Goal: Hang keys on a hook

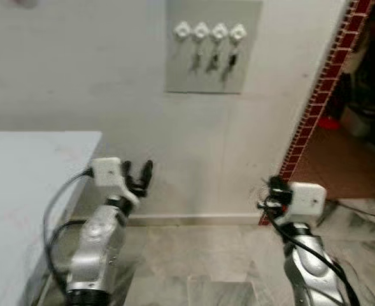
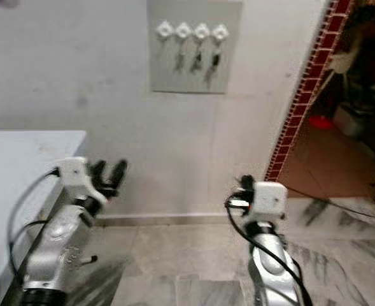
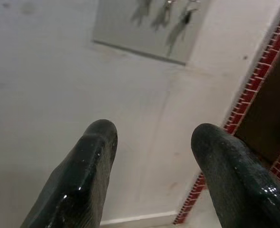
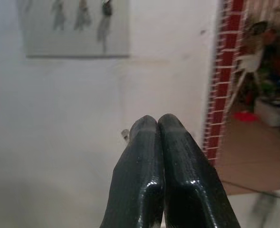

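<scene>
Both silver arms rise from the bottom edge of the head view. At lower right, the right gripper (image 1: 268, 193) has its 2 black fingers (image 4: 144, 161) pressed together; a small pale sliver juts out beside their tips in the wrist view, too blurred to tell whether it is a key. At lower left, the left gripper (image 1: 138, 175) points level at the wall with its 2 fingers (image 3: 90, 161) spread well apart and nothing between them.

High in the upper middle of the frame, a pale grey key board (image 1: 213, 46) is fixed to the white wall (image 1: 111, 83). Across its top runs a row of 4 white hooks (image 1: 209, 30). Small dark keys (image 1: 212, 62) dangle from the 3 hooks on the right; blur hides their shapes. Both grippers sit well below the board.

At the left edge lies a light blue-grey table (image 1: 21, 191). At the right, a red-tiled doorway edge (image 1: 321, 102) slants down to a marbled grey floor (image 1: 200, 261).
</scene>
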